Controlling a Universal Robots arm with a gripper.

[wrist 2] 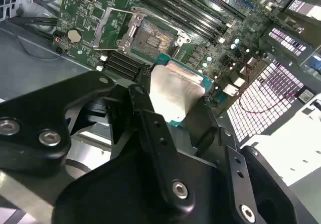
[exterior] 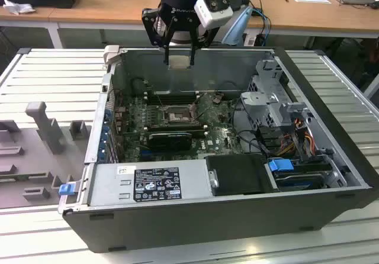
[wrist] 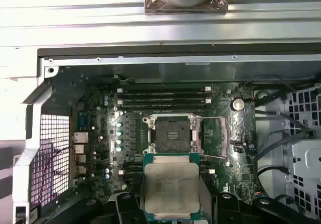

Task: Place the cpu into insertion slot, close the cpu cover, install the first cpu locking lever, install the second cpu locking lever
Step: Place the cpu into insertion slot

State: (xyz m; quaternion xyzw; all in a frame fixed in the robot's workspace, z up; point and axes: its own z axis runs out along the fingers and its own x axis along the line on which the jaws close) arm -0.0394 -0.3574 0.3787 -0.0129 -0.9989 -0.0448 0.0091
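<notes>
Claw (wrist: 173, 200) grips the one cpu (wrist: 172, 184) by its edges, held high over the open computer case (exterior: 331, 157), well apart from the green motherboard (wrist: 100, 133). Below lies one insertion slot (wrist: 173, 132), bare, with its one cpu cover (wrist: 215, 136) swung open beside it. Judging by this, nothing is seated yet: placing, closing and both levers remain. I count two levers.

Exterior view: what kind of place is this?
Probably a robotics lab bench: an open computer case lies on a slatted metal table, wooden desks run behind, and the hand holds the cpu above the motherboard.
</notes>
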